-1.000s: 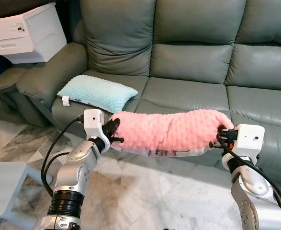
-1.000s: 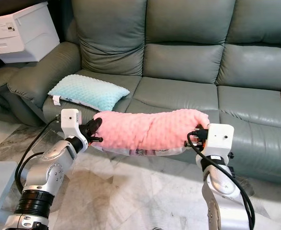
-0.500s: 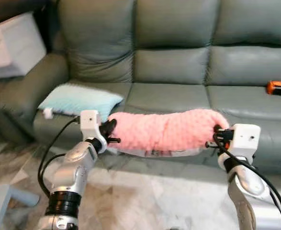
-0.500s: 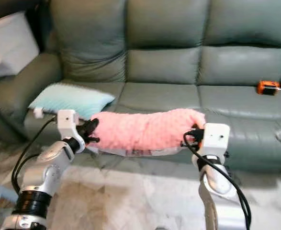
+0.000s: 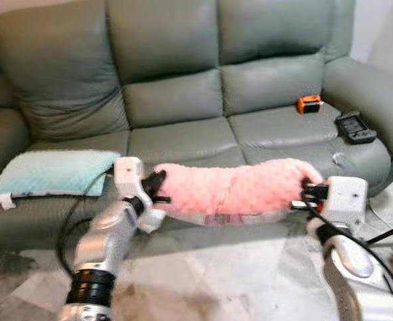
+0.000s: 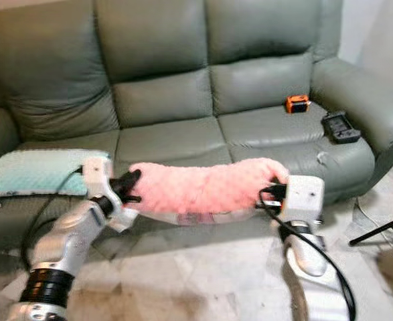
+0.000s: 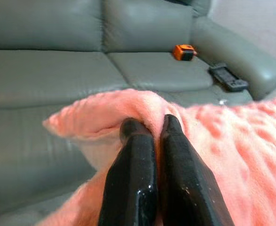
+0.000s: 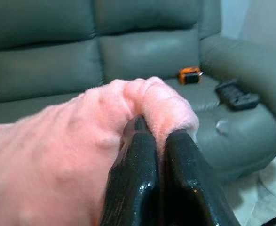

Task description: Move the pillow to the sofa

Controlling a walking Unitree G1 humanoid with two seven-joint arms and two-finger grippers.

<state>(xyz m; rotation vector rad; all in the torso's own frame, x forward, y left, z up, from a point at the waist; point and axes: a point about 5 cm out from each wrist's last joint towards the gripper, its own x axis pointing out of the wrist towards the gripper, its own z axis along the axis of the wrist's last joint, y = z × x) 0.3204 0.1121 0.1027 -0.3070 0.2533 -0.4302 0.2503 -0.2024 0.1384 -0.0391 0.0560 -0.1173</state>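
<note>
Marble floor (image 5: 203,281) lies nearest, below both arms. Above it the pink pillow (image 5: 233,188) hangs stretched between the grippers, just in front of the sofa's front edge: the left gripper (image 5: 157,187) has its fingers (image 7: 133,165) pinched on the left end, the right gripper (image 5: 306,194) on the right end. Farther off, the grey sofa (image 5: 183,93) carries a light blue pillow (image 5: 49,172) at left, an orange object (image 5: 309,103) and a black device (image 5: 356,126) at right.

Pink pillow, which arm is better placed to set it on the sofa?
Neither alone: the left pincer and right pincer each pinch one end of the pink pillow, level before the sofa, so both should lower it together.
</note>
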